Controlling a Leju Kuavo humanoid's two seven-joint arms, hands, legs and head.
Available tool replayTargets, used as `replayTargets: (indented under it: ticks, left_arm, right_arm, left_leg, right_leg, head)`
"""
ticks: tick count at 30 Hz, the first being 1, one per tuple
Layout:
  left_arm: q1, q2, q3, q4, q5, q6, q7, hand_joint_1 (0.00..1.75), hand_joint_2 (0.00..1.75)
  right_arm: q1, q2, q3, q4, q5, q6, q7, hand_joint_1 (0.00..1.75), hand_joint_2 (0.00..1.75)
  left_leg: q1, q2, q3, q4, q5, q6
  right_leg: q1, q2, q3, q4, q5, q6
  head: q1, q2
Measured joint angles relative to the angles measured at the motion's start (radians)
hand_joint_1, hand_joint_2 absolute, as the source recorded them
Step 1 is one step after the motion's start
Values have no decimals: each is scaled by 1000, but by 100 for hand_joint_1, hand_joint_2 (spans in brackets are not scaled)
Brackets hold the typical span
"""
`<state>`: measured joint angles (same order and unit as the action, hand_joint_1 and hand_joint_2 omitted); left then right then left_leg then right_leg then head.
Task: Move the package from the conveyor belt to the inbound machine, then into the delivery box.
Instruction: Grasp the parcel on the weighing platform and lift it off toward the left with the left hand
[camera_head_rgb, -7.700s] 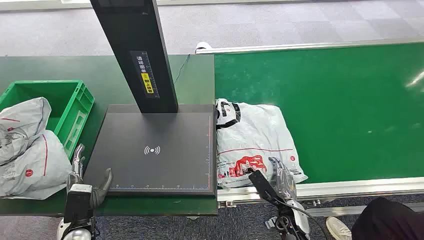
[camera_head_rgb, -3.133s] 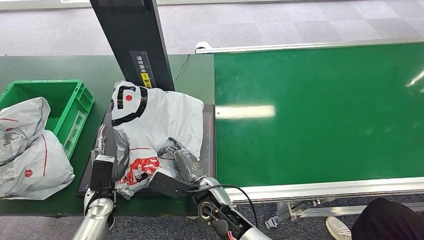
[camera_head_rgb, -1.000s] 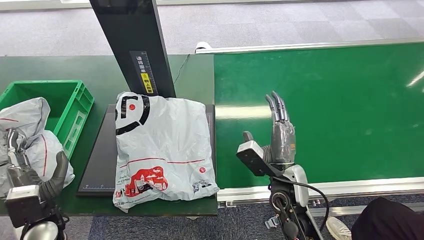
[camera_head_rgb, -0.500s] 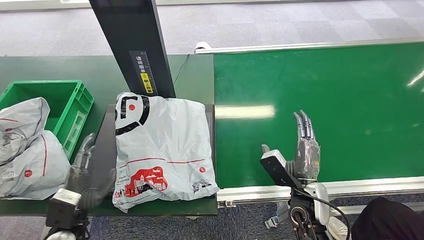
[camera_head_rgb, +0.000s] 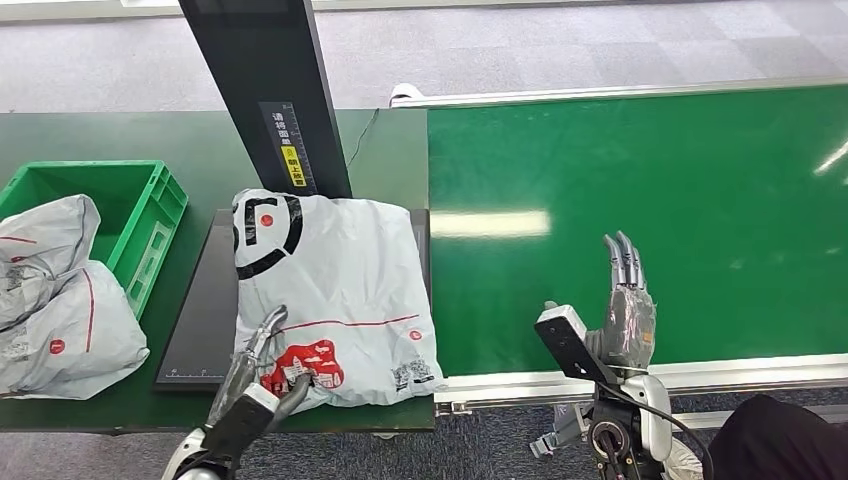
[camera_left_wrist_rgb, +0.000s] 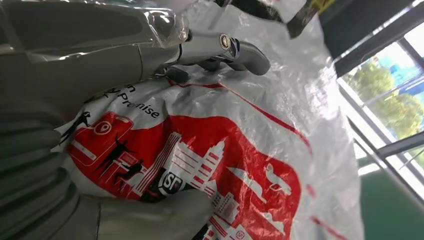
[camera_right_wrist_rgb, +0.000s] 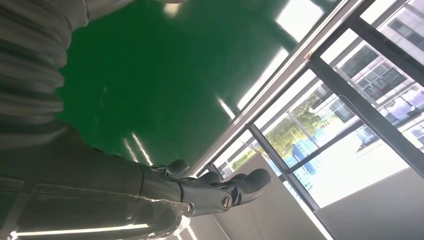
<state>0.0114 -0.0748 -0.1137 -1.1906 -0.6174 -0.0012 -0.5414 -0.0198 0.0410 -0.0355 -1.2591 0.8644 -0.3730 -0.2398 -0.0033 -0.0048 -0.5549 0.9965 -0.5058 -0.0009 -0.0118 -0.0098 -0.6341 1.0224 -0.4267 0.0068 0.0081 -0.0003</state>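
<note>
Right hand (camera_right_wrist_rgb: 165, 192): grey ribbed cover and thumb, darker fingers (camera_right_wrist_rgb: 240, 186) stretched out straight and apart, nothing between them.
Green flat conveyor belt surface (camera_right_wrist_rgb: 150, 75): lies beyond the hand, glossy, with bright streaks of reflected light.
Silver metal belt rail (camera_right_wrist_rgb: 280, 75): runs along the belt's far edge.
Large glass windows (camera_right_wrist_rgb: 360, 105): beyond the rail; buildings and trees outside.

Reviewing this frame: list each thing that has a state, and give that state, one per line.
Package: lying flat on the inbound machine, its near edge overhanging.
Left hand: on the package's near corner, thumb and fingers both on top.
Right hand: empty, fingers straight, above the conveyor belt.
Conveyor belt: no package on it.
Delivery box: open, two bags sticking out over its near side.
</note>
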Motion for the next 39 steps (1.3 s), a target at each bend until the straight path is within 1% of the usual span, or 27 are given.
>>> replayTargets:
  ticks: [9,17,18,21,22,32,39]
  left_arm:
    - [-63,3,-51,150,-92,82,2,0,175]
    - [-109,7,-73,227,-115,105,3,0,175]
    - [-113,7,-74,233,-116,106,4,37,175]
    - [-124,7,-75,249,-116,110,7,168,175]
    - [-128,7,-75,254,-115,112,7,175,175]
    - [-163,10,-68,282,-102,118,9,175,175]
    - [-160,14,-42,262,-77,117,7,175,175]
  right_arm:
    - [20,1,0,-40,-5,12,-2,0,175]
    - [23,2,0,-51,-13,12,-9,0,175]
    - [24,2,0,-54,-13,11,-10,0,175]
    - [27,2,0,-61,-15,11,-10,0,175]
    - [28,2,0,-63,-15,11,-10,0,175]
    - [32,2,2,-74,-16,11,-10,0,175]
    - [31,3,5,-75,-17,14,-11,0,175]
  left_leg:
    - [0,0,1,0,0,0]
    - [0,-3,5,0,0,0]
    - [0,-3,5,0,1,1]
    - [0,-4,6,0,1,1]
    - [0,-4,6,0,1,0]
    - [0,-5,8,0,1,0]
    - [0,-4,8,0,1,0]
  right_leg:
    - [0,-1,2,0,0,0]
    - [0,-3,8,0,-1,1]
    - [0,-3,8,0,0,1]
    - [-1,-3,9,0,0,0]
    - [-1,-4,10,0,0,0]
    - [0,-5,12,0,0,0]
    - [0,-4,12,0,0,0]
  head:
    - [0,0]
    - [0,0]
    - [0,0]
    - [0,0]
    - [0,0]
    - [0,0]
    - [0,0]
